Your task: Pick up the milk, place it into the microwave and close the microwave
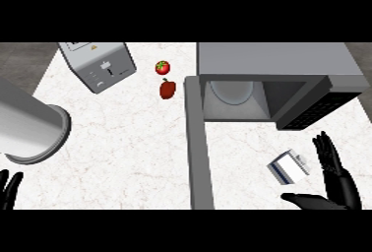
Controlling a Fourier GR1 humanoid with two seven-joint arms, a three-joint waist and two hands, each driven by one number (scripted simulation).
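A small white and blue milk carton (289, 168) lies on the counter in front of the microwave (276, 78), whose door (198, 147) hangs wide open toward me along the left side. Inside the microwave I see a pale round turntable (232, 92). My right hand (335, 179) is open just right of the carton, fingers straight and pointing away, thumb stretched out below the carton; it does not touch the carton. My left hand (10, 190) shows only as straight fingers at the lower left edge, resting.
A toaster (98, 65) stands at the back left, with a tomato (163, 67) and a red pepper (168, 89) between it and the microwave. A large grey cylindrical pot (29, 128) lies at the left edge. The white marble counter (123, 147) spreads between pot and door.
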